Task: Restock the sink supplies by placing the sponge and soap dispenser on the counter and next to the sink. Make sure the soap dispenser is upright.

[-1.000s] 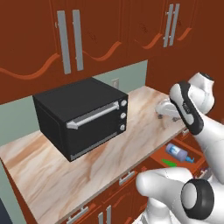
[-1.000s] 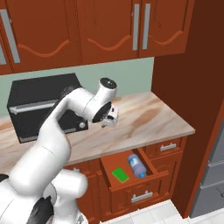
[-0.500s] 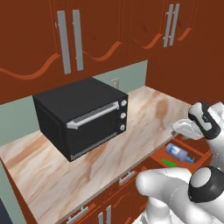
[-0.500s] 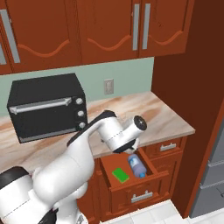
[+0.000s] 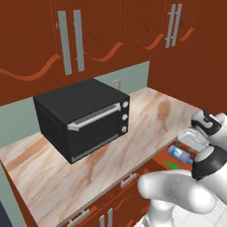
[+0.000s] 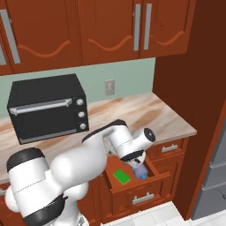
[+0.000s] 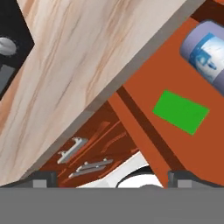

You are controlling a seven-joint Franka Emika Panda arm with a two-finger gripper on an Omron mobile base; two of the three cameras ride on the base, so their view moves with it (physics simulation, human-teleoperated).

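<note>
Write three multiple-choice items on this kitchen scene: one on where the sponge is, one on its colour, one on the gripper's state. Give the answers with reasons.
1. Where does the sponge lie?
A. On the counter
B. In the open drawer
C. On top of the toaster oven

2. What colour is the sponge?
A. Bright green
B. Yellow
C. Pink

3. What is the gripper's state?
A. Shut on the soap dispenser
B. Shut on the sponge
C. Open, holding nothing

Answers:
1 B: the sponge rests on the floor of the open drawer below the counter, beside the soap dispenser.
2 A: it shows as a flat green block in the hand view and the right base view.
3 C: the gripper has its fingertips set wide apart with nothing between them.
</note>
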